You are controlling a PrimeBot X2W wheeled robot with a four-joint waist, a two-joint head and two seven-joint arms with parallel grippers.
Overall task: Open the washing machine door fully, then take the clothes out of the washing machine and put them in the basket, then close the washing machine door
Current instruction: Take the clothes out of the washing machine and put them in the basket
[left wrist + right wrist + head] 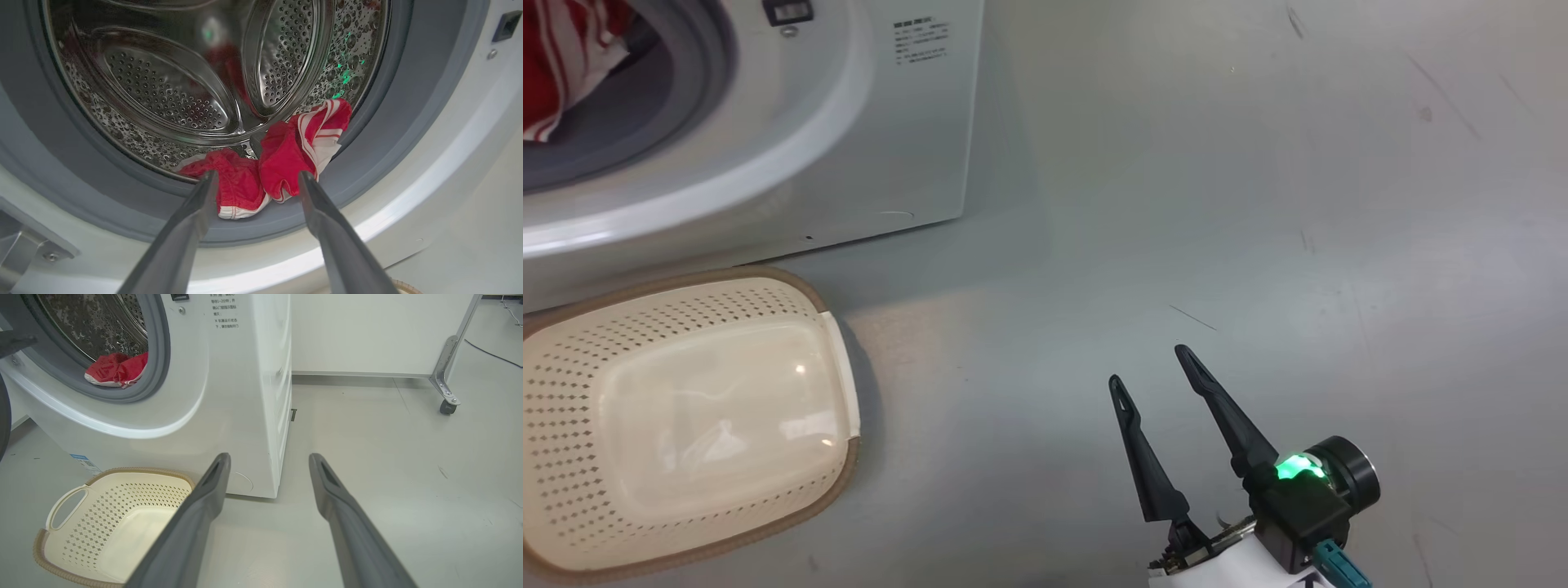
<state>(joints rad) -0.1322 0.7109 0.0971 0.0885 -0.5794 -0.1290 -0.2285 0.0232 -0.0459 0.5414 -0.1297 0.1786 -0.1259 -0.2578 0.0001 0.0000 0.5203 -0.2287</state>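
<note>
basket (572,408) beside washing machine (907,139), castor leg (445,375) beyond

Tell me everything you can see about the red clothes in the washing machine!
The clothes are a small, soft, crumpled bundle of bright red fabric with white stripes and white trim. They lie at the bottom front of the steel drum, spilling over its lip onto the grey gasket of the washing machine. The left tool is open, with a finger on either side of the bundle; whether it touches them I cannot tell.
</note>
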